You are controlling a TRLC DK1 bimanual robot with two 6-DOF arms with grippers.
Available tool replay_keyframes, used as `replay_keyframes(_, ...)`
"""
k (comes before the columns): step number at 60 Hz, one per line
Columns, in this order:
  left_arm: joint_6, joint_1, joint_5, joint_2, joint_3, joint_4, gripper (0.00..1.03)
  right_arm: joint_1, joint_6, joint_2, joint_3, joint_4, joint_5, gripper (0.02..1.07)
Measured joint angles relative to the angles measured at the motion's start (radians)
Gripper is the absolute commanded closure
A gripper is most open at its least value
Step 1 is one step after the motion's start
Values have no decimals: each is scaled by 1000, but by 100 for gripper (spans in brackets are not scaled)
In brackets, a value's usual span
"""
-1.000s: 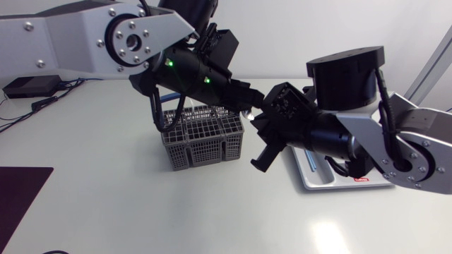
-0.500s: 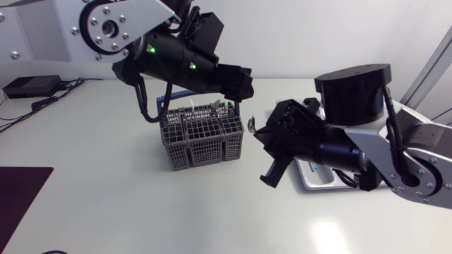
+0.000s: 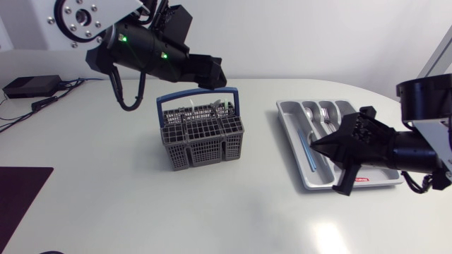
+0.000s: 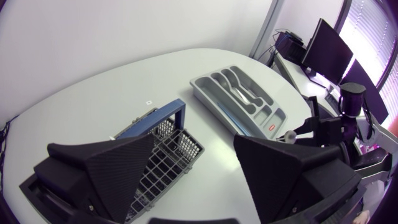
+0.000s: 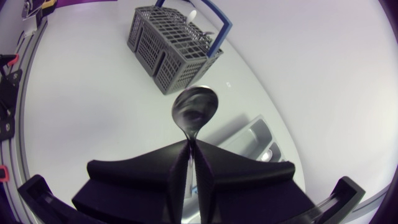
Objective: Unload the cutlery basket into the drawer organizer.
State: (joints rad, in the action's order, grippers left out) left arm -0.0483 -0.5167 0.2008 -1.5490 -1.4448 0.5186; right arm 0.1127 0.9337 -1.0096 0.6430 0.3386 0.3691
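The grey cutlery basket [image 3: 201,135] with a blue handle [image 3: 198,95] stands mid-table and holds several pieces of cutlery [image 3: 212,109]. My left gripper [image 3: 210,70] hangs above the basket's back edge, open and empty; in its wrist view the broad fingers [image 4: 118,165] stand wide apart over the basket [image 4: 165,146]. My right gripper [image 3: 316,146] is over the grey drawer organizer [image 3: 353,185], shut on a spoon [image 5: 194,111] whose bowl sticks out ahead of the fingertips [image 5: 180,155]. The organizer [image 4: 214,88] holds spoons [image 3: 323,113] and a blue piece [image 3: 308,152].
A black box [image 3: 28,86] with cables lies at the far left edge. A dark mat [image 3: 18,194] covers the front left corner. Bare tabletop [image 3: 212,212] spreads in front of the basket and between basket and organizer.
The two grippers met above the basket; my left gripper opened and drew back up and left. My right arm carried the spoon rightward to the organizer.
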Motion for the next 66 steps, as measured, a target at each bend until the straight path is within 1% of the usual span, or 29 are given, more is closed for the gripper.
replay_keyframes(7,30,24,0,0,0,34,14,-137,156,-13,3,83,49,93)
replay_keyframes(17,79,42,0,0,0,86,14,-288,381,-84,26,165,71,93)
replay_keyframes(24,106,49,0,-1,6,112,14,-369,507,-157,68,189,74,93)
replay_keyframes(33,134,53,0,-1,39,125,14,-444,646,-251,113,190,68,94)
replay_keyframes(43,156,72,0,-2,72,130,14,-484,740,-342,137,188,33,94)
replay_keyframes(60,177,92,0,-15,97,129,14,-522,816,-527,166,77,-39,94)
replay_keyframes(66,182,92,0,-30,102,128,14,-542,830,-584,194,67,-55,94)
